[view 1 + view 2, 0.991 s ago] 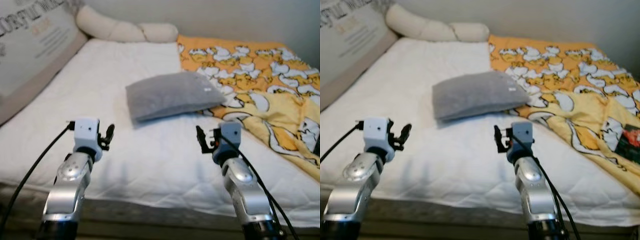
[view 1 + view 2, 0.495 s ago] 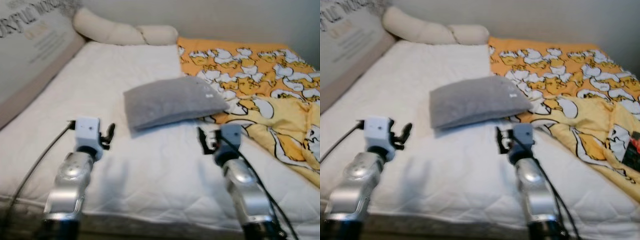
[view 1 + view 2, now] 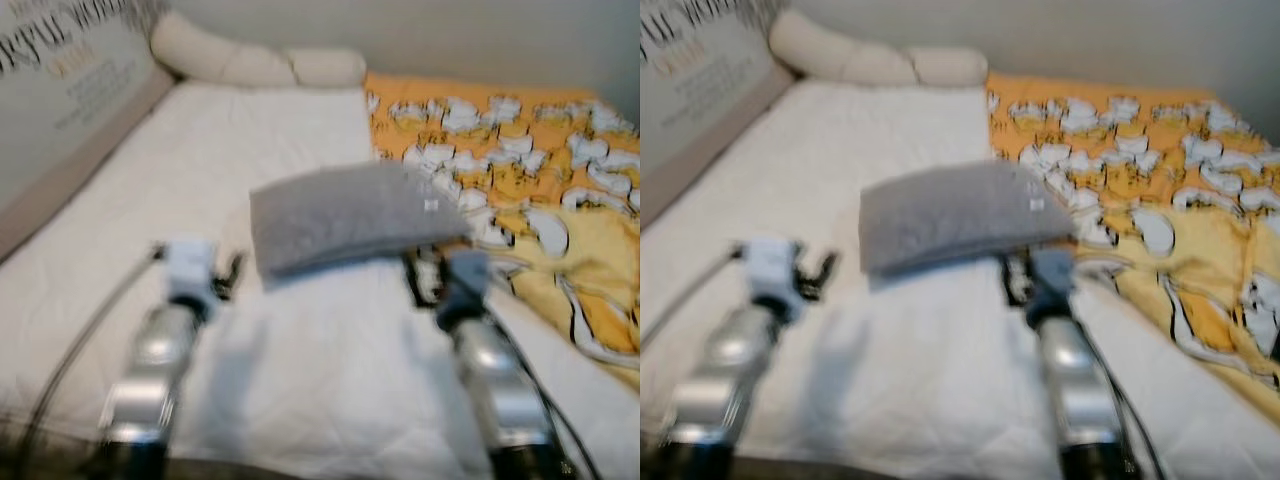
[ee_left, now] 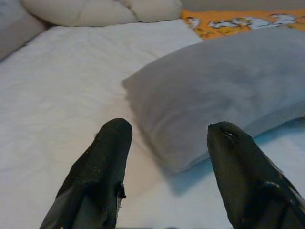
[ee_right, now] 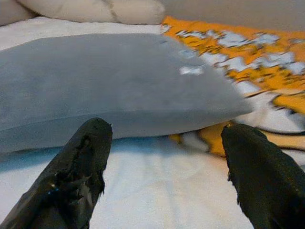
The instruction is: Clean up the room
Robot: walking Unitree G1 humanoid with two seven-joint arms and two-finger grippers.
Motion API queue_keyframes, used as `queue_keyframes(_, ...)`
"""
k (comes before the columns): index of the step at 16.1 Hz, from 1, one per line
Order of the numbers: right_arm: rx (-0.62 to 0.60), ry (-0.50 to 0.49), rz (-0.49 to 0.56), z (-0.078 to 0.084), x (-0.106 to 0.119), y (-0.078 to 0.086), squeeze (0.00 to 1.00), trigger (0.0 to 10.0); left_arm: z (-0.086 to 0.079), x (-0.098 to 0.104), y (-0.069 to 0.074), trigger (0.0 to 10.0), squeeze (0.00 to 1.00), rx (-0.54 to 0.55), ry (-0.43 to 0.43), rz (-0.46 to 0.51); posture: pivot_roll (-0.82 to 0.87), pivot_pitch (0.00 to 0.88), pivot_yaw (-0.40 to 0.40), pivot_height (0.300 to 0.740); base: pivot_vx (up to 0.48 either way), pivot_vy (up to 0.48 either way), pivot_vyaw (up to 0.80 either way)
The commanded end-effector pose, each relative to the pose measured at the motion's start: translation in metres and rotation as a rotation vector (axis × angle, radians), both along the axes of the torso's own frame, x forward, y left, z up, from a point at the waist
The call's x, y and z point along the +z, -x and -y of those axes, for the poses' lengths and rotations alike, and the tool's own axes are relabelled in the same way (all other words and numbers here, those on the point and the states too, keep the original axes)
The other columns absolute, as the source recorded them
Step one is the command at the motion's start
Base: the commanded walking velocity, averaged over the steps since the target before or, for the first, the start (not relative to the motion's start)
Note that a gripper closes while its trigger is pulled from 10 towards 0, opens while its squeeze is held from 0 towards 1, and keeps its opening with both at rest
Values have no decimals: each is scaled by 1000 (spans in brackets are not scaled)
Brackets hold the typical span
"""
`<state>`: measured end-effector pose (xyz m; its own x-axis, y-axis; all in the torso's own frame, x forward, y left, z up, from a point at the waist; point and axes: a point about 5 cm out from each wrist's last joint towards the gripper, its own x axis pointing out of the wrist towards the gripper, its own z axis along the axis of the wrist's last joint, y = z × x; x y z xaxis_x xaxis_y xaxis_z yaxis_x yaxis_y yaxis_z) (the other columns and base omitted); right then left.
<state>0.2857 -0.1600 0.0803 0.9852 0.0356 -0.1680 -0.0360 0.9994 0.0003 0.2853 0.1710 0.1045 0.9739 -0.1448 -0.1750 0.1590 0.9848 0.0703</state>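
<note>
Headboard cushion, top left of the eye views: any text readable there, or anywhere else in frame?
Headboard cushion: large dark capitals along its top edge, cut off by the frame and blurred, not readable.
Same cushion: a short orange word beneath, then lines of small grey print, all too blurred to read.
Grey pillow: a small white tag, nothing legible on it.

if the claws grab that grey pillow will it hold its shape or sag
The grey pillow looks soft and plump, so it would probably sag between both open claws, left claw and right claw. It likely weighs little for its bulk. Its matte fabric suggests it won't slip.
</note>
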Motion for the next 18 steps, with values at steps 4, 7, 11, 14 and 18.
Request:
queue_keyframes(4,17,-19,13,-8,4,-2,0,10000,-9,2,0,10000,0,22,-27,6,-3,0,-25,740,0,0,0)
queue_keyframes(7,14,-22,10,-7,3,-2,0,10000,-9,1,0,10000,0,16,-32,5,-3,0,-25,740,0,0,0)
queue_keyframes(11,13,-25,6,-7,3,-2,0,10000,-8,1,0,10000,0,14,-34,2,-3,0,-27,740,0,0,0)
queue_keyframes(14,14,-19,4,-7,3,-2,0,10000,-8,1,0,10000,0,5,-42,1,-5,0,-25,740,0,0,0)
queue_keyframes(18,29,-1,27,2,12,1,0,10000,-12,7,6,10000,0,7,-52,22,-4,0,-36,740,0,0,0)
